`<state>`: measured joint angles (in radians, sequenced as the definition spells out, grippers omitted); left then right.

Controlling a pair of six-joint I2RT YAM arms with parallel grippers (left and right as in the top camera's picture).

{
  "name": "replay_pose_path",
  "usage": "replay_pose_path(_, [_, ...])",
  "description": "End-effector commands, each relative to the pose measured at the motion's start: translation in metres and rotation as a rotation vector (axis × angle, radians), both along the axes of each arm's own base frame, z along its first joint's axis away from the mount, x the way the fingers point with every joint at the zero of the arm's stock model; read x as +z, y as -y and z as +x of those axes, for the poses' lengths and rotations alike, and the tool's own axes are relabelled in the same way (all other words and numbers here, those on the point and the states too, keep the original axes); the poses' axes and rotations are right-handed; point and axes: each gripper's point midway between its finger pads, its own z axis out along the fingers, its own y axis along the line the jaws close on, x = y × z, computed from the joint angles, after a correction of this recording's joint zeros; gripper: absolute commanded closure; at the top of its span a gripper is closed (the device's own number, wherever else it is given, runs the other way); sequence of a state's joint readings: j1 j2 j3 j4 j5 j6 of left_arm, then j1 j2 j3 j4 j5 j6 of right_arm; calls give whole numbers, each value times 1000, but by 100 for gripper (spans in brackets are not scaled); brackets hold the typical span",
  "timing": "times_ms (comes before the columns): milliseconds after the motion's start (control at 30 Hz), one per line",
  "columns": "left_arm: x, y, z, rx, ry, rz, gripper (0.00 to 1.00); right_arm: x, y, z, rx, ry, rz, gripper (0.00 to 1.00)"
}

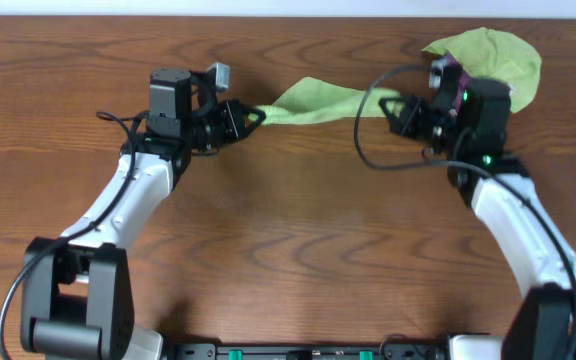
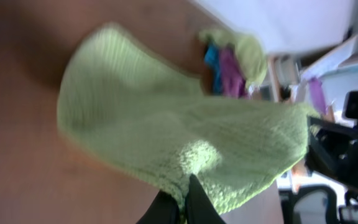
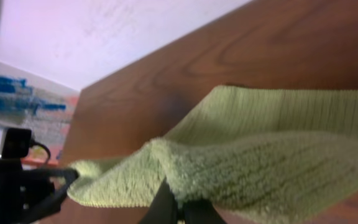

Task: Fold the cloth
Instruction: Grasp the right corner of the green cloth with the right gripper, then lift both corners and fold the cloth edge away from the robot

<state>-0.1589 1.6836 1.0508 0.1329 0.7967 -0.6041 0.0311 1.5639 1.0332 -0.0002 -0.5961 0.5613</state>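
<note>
A light green cloth (image 1: 328,100) is stretched across the far half of the wooden table, between my two grippers. My left gripper (image 1: 253,115) is shut on its left corner. My right gripper (image 1: 396,108) is shut on an edge further right. Another green cloth (image 1: 498,55) lies at the far right behind the right arm. In the left wrist view the cloth (image 2: 166,130) hangs from the shut fingers (image 2: 182,205). In the right wrist view the cloth (image 3: 260,162) drapes over the shut fingers (image 3: 179,208).
The brown wooden table (image 1: 298,240) runs under both arms. The table's far edge (image 1: 288,18) lies just behind the cloth. The left arm (image 3: 17,180) shows in the right wrist view.
</note>
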Motion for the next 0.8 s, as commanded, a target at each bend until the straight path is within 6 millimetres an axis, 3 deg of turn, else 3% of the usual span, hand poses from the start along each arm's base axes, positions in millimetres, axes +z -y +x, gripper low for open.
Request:
replay_pose_path(0, [0,-6,29,107,-20,-39,94,0,4,30,2,27,-44,99])
replay_pose_path(200, [34,0,86,130,95,-60,94,17,3,81,2,84,-45,99])
replay_pose_path(367, [58,4,124,127,140,-61,94,42,4,109,-9,135,-61,99])
replay_pose_path(600, [95,-6,141,107,212,-43,94,88,7,120,-15,220,-88,99])
replay_pose_path(767, [119,-12,137,57,225,-69,94,103,6,116,11,219,-128,99])
